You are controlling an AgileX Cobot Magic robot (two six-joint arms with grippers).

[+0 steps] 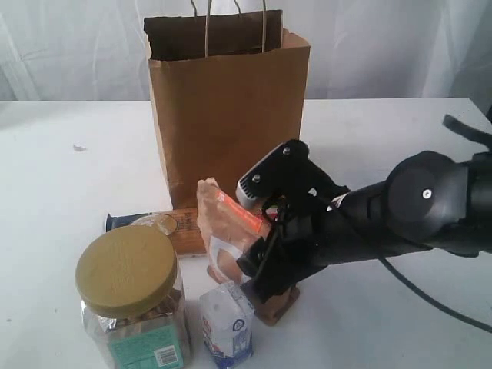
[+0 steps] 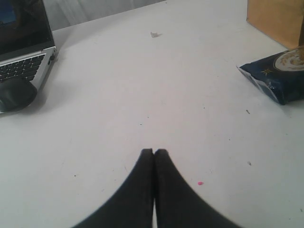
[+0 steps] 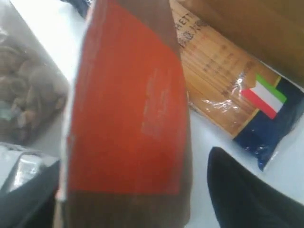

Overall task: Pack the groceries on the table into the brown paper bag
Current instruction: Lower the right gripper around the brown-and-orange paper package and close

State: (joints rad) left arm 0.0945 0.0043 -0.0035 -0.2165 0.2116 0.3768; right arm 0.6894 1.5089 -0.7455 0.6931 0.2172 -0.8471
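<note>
The brown paper bag (image 1: 227,115) stands upright and open-topped at the back of the table (image 1: 61,192). In front of it the brown orange-labelled pouch (image 1: 223,231) stands on the table, and my right gripper (image 1: 265,254) reaches around it from the right. In the right wrist view the pouch (image 3: 128,118) fills the space between the jaws, with a strip of table showing between it and one finger (image 3: 247,190); the jaws are open. The spaghetti packet (image 1: 181,223) lies flat behind the pouch. My left gripper (image 2: 154,152) hangs shut and empty over bare table.
The clear jar (image 1: 131,300) with its olive-yellow lid and the small white-blue carton (image 1: 228,327) stand at the front, close to the pouch. In the left wrist view a laptop (image 2: 23,52) and a dark mouse (image 2: 14,92) sit at the table's edge.
</note>
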